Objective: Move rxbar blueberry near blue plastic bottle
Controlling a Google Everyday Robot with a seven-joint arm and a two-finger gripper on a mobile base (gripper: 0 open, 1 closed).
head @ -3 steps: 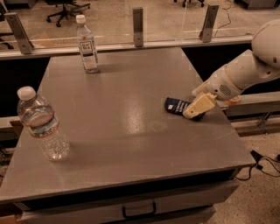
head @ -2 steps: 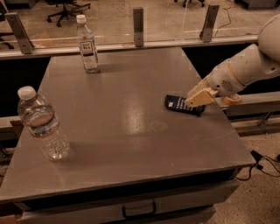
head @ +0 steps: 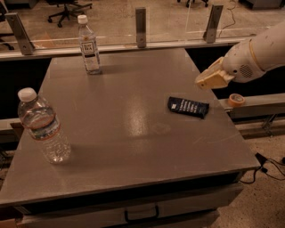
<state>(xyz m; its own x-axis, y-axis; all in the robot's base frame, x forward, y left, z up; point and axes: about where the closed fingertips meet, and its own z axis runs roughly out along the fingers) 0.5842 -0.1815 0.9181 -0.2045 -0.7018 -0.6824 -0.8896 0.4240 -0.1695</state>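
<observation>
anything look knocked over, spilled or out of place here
Nothing is spilled or damaged. The blue plastic bottle and the wider bottle stand upright. The rxbar blueberry lies flat, slightly skewed, near the right edge of the table. The gripper hovers beside it, not touching.

Dim workroom, grey table [head: 111, 156] spread left of and below the gripper [head: 213, 76].
Behind the gripper, glass partition [head: 178, 22] on metal posts [head: 140, 20], office chair [head: 67, 6] beyond; just below it, tape roll [head: 236, 99] on a ledge [head: 260, 104]; far below, drawer handle [head: 140, 214], cables [head: 267, 164] on speckled floor [head: 262, 200].
</observation>
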